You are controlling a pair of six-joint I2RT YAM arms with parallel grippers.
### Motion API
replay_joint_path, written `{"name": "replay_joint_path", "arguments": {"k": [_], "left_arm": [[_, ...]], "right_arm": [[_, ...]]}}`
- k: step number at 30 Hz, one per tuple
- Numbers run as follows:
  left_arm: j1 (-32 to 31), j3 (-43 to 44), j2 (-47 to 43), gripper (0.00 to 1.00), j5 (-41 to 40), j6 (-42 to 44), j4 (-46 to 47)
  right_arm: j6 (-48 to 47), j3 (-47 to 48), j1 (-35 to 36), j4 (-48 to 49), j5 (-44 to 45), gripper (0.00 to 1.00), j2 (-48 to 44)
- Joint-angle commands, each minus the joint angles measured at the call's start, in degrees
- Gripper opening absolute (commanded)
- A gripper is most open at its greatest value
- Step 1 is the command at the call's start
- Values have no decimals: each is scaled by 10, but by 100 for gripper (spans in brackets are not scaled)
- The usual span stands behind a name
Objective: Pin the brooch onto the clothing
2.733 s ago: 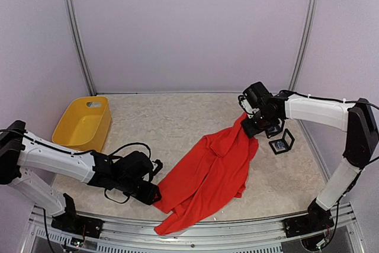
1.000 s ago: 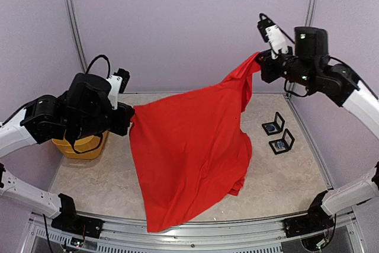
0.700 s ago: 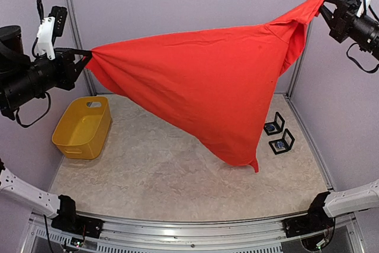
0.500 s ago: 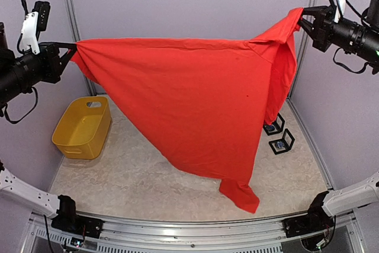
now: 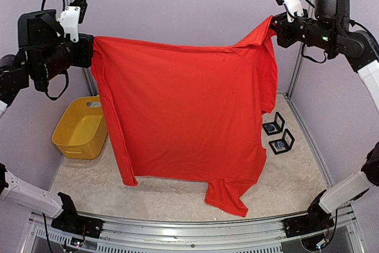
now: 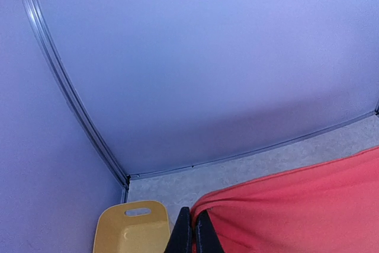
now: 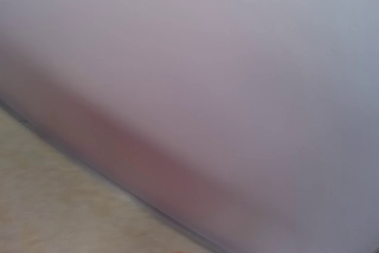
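The clothing, a bright red T-shirt (image 5: 189, 117), hangs spread like a curtain between my two raised grippers. Its lower edge droops to the table near the front. High at the left, my left gripper (image 5: 92, 50) is shut on one top corner. In the left wrist view its black fingers (image 6: 193, 220) are pressed together with red cloth (image 6: 308, 205) bunched against them. My right gripper (image 5: 274, 28) is shut on the opposite top corner. Its own view is blurred and shows no fingers. I cannot make out the brooch itself.
A yellow bin (image 5: 80, 128) stands on the table at the left, partly behind the shirt, and also shows in the left wrist view (image 6: 130, 229). Two small open black cases (image 5: 273, 126) (image 5: 282, 142) sit at the right with something bluish inside. Walls close in all round.
Both grippers have come inward towards each other, still holding the shirt. The cloth has swung from a slanted drape into a flatter hanging sheet.
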Motion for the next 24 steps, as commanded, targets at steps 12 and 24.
{"name": "replay_joint_path", "arguments": {"k": [12, 24], "left_arm": [[8, 16, -9, 0, 85, 51, 86], [-74, -58, -212, 0, 107, -36, 28]], "right_arm": [[-13, 148, -54, -10, -272, 0, -1], [84, 97, -55, -52, -464, 0, -143]]}}
